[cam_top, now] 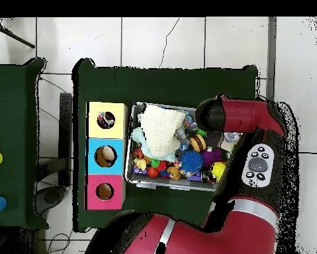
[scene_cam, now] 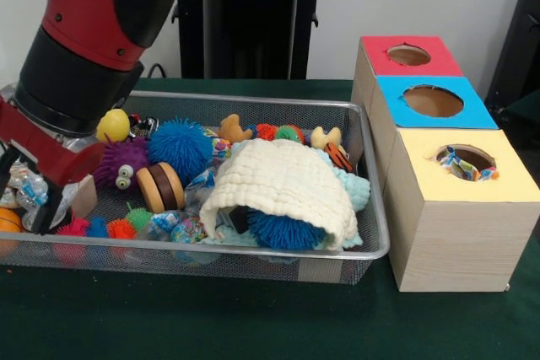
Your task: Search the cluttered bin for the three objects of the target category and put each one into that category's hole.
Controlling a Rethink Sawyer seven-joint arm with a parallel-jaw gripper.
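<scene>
Overhead, the red arm [cam_top: 243,112] reaches across the green table [cam_top: 161,83] to one end of the wire bin [scene_cam: 253,263]. Its jaws sit low at that end, hidden behind the arm's bulk, so whether they are open or closed cannot be told. Beside the bin stands a row of three boxes: a yellow box [scene_cam: 472,208] with something patterned showing in its hole, a blue box [scene_cam: 432,101] and a red box [scene_cam: 408,55]. Inside the bin, a cream cloth [scene_cam: 283,187] drapes over a blue spiky ball [scene_cam: 283,232]; a purple fuzzy toy [scene_cam: 122,166] lies near the arm.
</scene>
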